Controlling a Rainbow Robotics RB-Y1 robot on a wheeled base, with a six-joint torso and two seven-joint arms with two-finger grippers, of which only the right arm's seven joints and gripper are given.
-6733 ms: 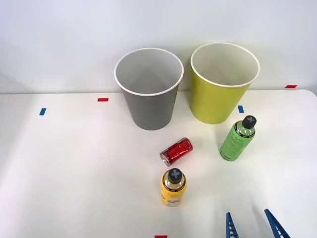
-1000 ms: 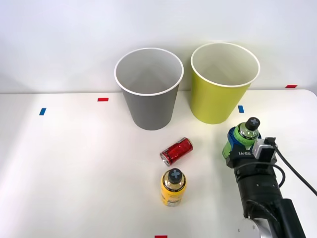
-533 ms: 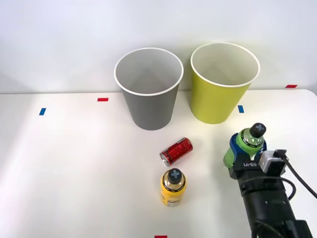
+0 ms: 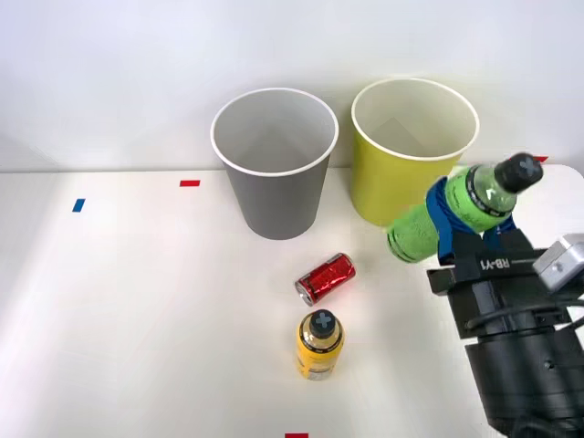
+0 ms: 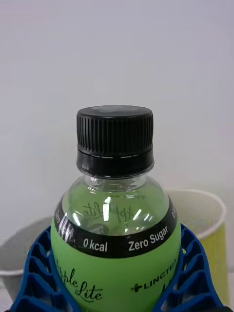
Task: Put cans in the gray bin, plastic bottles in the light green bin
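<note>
White table [image 4: 137,301] with gray bin [image 4: 275,164] and light green bin [image 4: 412,153], right gripper [image 4: 465,228] jaws around tilted green bottle [image 4: 456,208]

In the front view, the gray bin [image 4: 275,162] stands upper centre with the light green bin [image 4: 412,151] just right of it. Below them lies the can [image 4: 326,278], another bottle [image 4: 319,344] beneath it. My gripper [image 4: 461,230] holds a tilted bottle [image 4: 456,212] at right, overlapping the light green bin's lower right.

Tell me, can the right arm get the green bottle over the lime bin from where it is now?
Probably yes. The right gripper holds the green bottle lifted off the table, tilted, just in front of the lime bin. The bin's mouth is open and nothing stands between them; the arm likely needs more height to pass the rim.
</note>
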